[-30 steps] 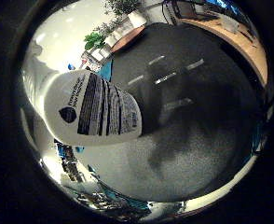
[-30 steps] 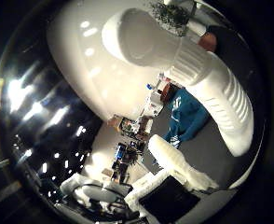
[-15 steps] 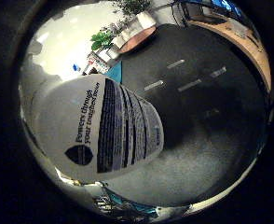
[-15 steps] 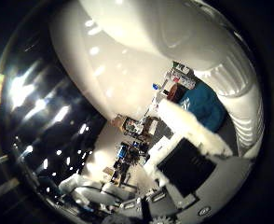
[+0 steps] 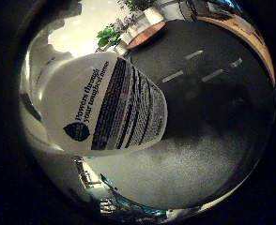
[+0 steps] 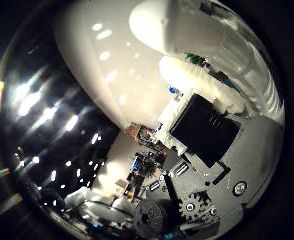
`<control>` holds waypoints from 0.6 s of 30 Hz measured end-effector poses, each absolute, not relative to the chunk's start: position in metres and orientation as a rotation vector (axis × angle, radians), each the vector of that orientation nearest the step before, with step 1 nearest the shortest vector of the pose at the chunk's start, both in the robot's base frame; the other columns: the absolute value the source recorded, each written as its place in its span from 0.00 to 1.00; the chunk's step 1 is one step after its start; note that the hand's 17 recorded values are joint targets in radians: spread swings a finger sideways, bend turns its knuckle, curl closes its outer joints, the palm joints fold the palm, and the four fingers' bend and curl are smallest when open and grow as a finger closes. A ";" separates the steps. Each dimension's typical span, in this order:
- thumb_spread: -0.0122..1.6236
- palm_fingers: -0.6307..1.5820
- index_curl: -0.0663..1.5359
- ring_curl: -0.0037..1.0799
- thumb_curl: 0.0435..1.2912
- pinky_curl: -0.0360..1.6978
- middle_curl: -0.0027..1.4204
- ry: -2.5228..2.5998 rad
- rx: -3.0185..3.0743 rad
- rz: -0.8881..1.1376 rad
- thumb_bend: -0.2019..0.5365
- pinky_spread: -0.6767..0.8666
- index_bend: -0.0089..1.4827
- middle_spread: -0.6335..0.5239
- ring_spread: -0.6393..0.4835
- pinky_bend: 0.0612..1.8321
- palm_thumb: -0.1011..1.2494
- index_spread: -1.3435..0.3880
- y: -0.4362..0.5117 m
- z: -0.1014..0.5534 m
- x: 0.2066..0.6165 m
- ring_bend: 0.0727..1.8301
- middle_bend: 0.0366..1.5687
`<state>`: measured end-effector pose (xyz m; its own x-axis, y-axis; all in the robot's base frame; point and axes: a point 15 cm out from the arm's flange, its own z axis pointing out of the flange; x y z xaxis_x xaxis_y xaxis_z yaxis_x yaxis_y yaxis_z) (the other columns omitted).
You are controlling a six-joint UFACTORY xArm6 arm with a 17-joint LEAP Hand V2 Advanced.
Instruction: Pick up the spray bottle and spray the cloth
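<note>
Dark grey counter (image 5: pixel 208 140) stretching away under the palm, pale streaks of reflected light across it, a wooden edge curving along its far side; beyond that, green potted plants (image 5: pixel 111 36) against a bright wall. Right up close in the little finger side view, white spray bottle (image 5: pixel 100 105) filling a large share of the frame, lying tilted across it, back label (image 5: pixel 121 110) of dense black print turned toward the camera, base end toward the counter, shadow spreading on the grey beside it. Over in the thumb side view, more glossy white curve (image 6: pixel 107 65) of the same bottle looming very near, light spots speckling the pale and dark areas left of it, cluttered room shrunk small past it. Hand (image 6: pixel 207 135) crowding that view: white finger segments bent across beside the bottle's white body, a black block and geared grey parts lower down. Fingers looking curled in round the bottle, though actual contact not visible from either palm view. Whether the bottle sits on the counter or hangs clear of it: cannot tell
</note>
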<state>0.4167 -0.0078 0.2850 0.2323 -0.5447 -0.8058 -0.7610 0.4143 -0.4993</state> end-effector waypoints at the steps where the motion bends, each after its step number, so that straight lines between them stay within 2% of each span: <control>1: 0.61 0.87 0.40 0.44 0.30 0.25 0.45 1.432 -1.243 0.218 0.25 0.17 0.37 0.37 0.38 0.60 0.71 0.55 -0.008 0.286 0.417 0.59 0.59; 13: 0.60 0.81 0.55 0.56 0.36 0.39 0.51 1.441 -1.189 0.244 0.25 0.30 0.69 0.42 0.38 0.74 0.76 0.60 -0.003 0.277 0.412 0.73 0.81; 18: 0.60 0.79 0.56 0.60 0.39 0.44 0.52 1.431 -1.183 0.256 0.25 0.32 0.74 0.43 0.39 0.75 0.77 0.62 -0.001 0.279 0.411 0.76 0.84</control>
<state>0.4113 -0.0013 0.2789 0.2187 -0.4955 -0.8406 -0.7563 0.4583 -0.4669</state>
